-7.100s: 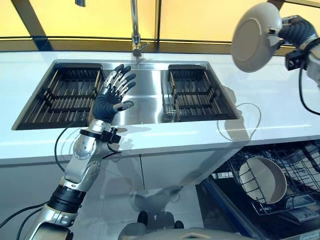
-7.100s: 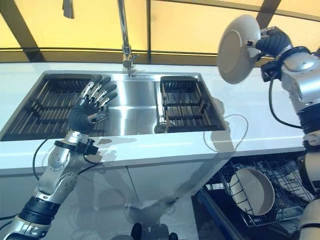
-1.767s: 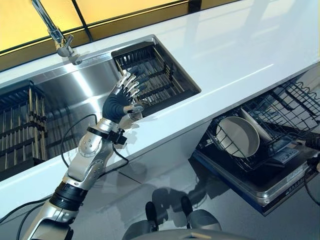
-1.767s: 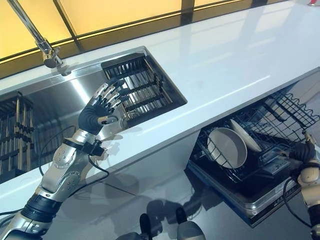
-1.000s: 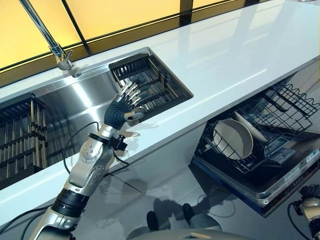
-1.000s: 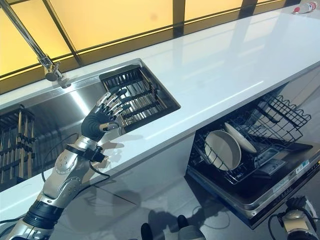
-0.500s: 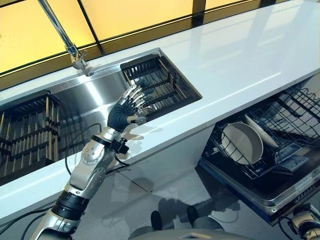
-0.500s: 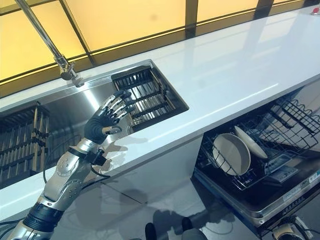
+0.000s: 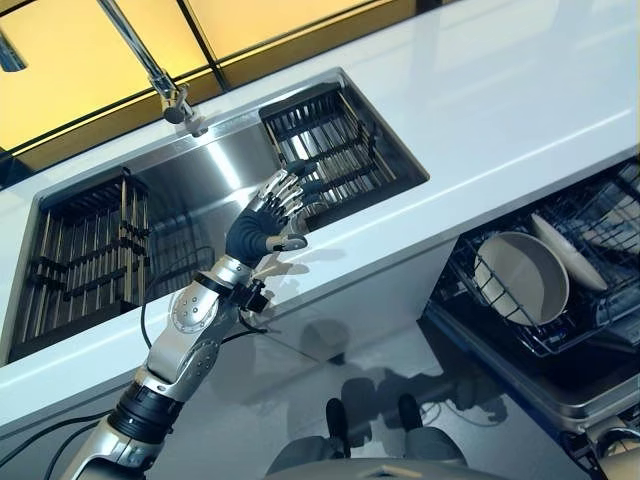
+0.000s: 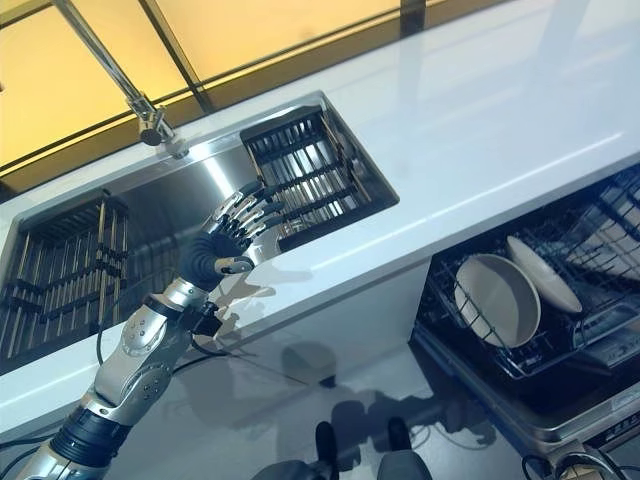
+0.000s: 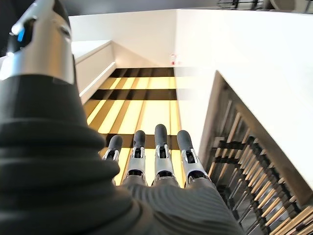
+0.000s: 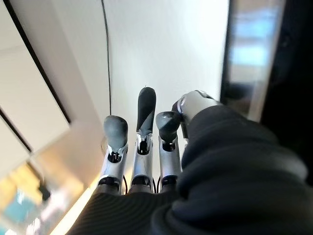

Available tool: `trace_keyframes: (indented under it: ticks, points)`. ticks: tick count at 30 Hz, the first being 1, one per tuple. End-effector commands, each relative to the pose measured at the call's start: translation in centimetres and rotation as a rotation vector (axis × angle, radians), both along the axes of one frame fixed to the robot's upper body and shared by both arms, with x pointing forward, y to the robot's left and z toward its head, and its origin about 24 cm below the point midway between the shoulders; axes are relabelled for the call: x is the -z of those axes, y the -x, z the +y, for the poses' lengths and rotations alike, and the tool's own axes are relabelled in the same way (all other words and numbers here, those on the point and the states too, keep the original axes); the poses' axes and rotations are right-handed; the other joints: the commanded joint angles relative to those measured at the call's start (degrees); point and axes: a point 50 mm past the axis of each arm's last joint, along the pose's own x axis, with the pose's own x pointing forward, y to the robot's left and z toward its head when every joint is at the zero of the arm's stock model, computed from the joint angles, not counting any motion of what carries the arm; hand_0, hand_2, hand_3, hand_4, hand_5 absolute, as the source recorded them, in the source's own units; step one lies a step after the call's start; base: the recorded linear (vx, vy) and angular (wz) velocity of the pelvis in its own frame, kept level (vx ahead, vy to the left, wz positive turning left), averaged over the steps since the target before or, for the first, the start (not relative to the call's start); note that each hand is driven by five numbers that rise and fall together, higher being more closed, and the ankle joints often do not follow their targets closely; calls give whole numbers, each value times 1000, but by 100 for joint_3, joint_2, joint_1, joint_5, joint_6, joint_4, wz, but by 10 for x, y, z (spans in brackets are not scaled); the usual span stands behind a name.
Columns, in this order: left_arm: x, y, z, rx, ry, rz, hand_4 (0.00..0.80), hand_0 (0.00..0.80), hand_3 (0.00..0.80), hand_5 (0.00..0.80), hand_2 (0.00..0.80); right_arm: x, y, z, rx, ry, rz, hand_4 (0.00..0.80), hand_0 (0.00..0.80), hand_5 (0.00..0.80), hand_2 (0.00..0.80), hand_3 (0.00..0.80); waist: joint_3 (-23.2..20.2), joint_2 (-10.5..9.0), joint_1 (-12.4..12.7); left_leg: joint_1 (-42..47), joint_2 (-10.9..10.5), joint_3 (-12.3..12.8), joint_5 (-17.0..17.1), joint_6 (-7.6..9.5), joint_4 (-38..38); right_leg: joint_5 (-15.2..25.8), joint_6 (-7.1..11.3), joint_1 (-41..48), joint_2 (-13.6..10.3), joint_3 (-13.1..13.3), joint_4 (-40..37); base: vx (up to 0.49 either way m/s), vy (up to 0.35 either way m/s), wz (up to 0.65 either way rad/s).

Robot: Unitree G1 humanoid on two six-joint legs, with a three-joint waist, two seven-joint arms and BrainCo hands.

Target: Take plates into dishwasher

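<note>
Two pale plates stand on edge side by side in the open dishwasher's lower rack (image 9: pixel 455 262), at the lower right under the counter: a deeper round one (image 9: pixel 520 280) and a flatter one (image 9: pixel 570 252) behind it. My left hand (image 9: pixel 255 232) is open and empty, raised over the sink's front edge; its straight fingers (image 11: pixel 161 161) show in the left wrist view. My right hand (image 12: pixel 142 147) shows only in its own wrist view, with relaxed fingers that hold nothing, pointing at a pale wall.
A steel sink (image 9: pixel 215 175) is set in the white counter (image 9: pixel 500 110), with a dark rack at its left (image 9: pixel 85 245) and one at its right (image 9: pixel 335 150), and a tall faucet (image 9: pixel 160 75) behind. The dishwasher door (image 9: pixel 560 400) hangs open low at the right.
The plate my right hand held up seven seconds ago now stands in the rack. The right hand has dropped below the eye views. The camera has shifted; the left hand keeps its pose.
</note>
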Motion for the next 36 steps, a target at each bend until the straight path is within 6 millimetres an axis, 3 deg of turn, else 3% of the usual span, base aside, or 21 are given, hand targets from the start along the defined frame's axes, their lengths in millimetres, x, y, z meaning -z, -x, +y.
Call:
trace_keyframes:
  ticks: [1, 4, 7, 9, 13, 18, 20, 21, 22, 24, 25, 28, 29, 31, 36]
  points:
    - [-47, 0, -17, 59, 76, -221, 0, 0, 0, 0, 0, -4, -56, 22, -27, -116, -116, 800, 800, 800, 800, 800, 404, 52, 118, 259, -383, -38, -563, 314, 39, 18, 4, -182, 70, -167, 52, -49, 30, -2]
    - [-50, -1, -19, 54, 92, -238, 0, 0, 0, 0, 0, -8, -63, 25, 5, -150, -86, 800, 800, 800, 800, 800, 516, 170, 76, 224, -397, 3, -525, 294, 39, 36, -23, -233, 50, -158, 52, -49, 46, -1]
    - [-50, -1, -18, 53, 111, -237, 0, 0, 0, 0, 0, -2, -45, 24, 71, -99, -63, 800, 800, 800, 800, 800, 533, 220, 34, 252, -397, 95, -519, 277, 39, 45, -12, -220, 30, -157, 52, -13, 76, -1]
    - [-48, 1, -17, 46, 128, -230, 0, 0, 0, 0, 0, 7, -39, 31, 170, -68, -159, 800, 800, 800, 800, 800, 523, 229, -26, 321, -395, 92, -553, 308, 39, 37, -17, -173, 32, -136, 52, 10, 99, 1]
    - [-40, 0, -17, 37, 155, -194, 0, 0, 0, 0, 0, 28, -43, 59, 507, -109, -573, 800, 800, 800, 800, 800, 334, 161, -131, 449, -412, 95, -641, 354, 39, 19, -10, -76, 77, -38, 52, 44, 113, 0]
    - [-26, -2, -18, 7, 179, -141, 0, 0, 0, 0, 0, 42, -19, 67, 746, -103, -727, 800, 800, 800, 800, 800, 110, 78, -350, 638, -392, 323, -756, 414, 39, 37, 25, 19, 128, 148, 52, 60, 122, -16]
    - [-24, -2, -20, 9, 182, -124, 0, 0, 0, 0, 0, 42, -19, 66, 812, -128, -781, 800, 800, 800, 800, 800, 58, 67, -368, 727, -409, 376, -803, 450, 39, 31, 32, 69, 130, 224, 52, 60, 113, -15]
    - [-24, -2, -21, 11, 181, -116, 0, 0, 0, 0, 0, 41, -20, 65, 828, -121, -801, 455, 455, 455, 455, 455, 39, 61, -369, 761, -421, 394, -813, 462, 39, 37, 34, 89, 126, 269, 52, 48, 91, -20]
    - [-22, -1, -20, 11, 180, -105, 0, 0, 0, 0, 0, 38, -22, 62, 847, -101, -834, 0, 0, 0, 0, 0, 15, 55, -372, 791, -425, 418, -821, 468, 39, 44, 43, 108, 117, 306, 52, 49, 80, -24]
    - [-19, -1, -19, 6, 169, -83, 0, 0, 0, 0, 0, 33, -28, 58, 851, -90, -873, 0, 0, 0, 0, 0, -32, 30, -355, 840, -431, 494, -855, 487, 39, 46, 79, 155, 68, 258, 52, 65, 75, -16]
    - [-16, -1, -17, -6, 163, -72, 0, 0, 0, 0, 0, 31, -34, 58, 852, -103, -891, 0, 0, 0, 0, 0, -45, 0, -334, 868, -439, 549, -893, 492, 71, 8, 113, 177, 18, 113, 99, 94, 71, -8]
    - [-11, 2, -7, -103, 149, -50, 0, 0, 0, 0, 0, 26, -49, 59, 844, -175, -889, 0, 0, 0, 0, 0, -56, -147, -45, 904, -386, 1062, -1032, 495, 242, -109, 207, 198, -257, -832, 281, 70, 34, -58]
    - [-12, 3, -4, -129, 148, -51, 0, 0, 0, 0, 0, 24, -54, 59, 825, -170, -883, 0, 0, 0, 0, 0, -34, -183, 38, 903, -366, 1215, -1063, 496, 286, -116, 226, 197, -306, -1026, 297, 7, -10, -142]
    - [-16, 3, 1, -151, 145, -59, 0, 0, 0, 0, 0, 15, -64, 55, 821, -117, -886, 0, 0, 0, 0, 0, 14, -222, 163, 866, -335, 1350, -1121, 508, 405, -118, 222, 187, -327, -1125, 306, -33, -35, -124]
    - [-18, -1, 2, -121, 142, -49, 0, 0, 0, 0, 0, -10, -78, 37, 892, -17, -823, 0, 0, 0, 0, 0, 64, -162, 382, 678, -276, 1290, -1246, 472, 933, -287, 113, 191, -367, -1253, 641, 20, -29, -29]
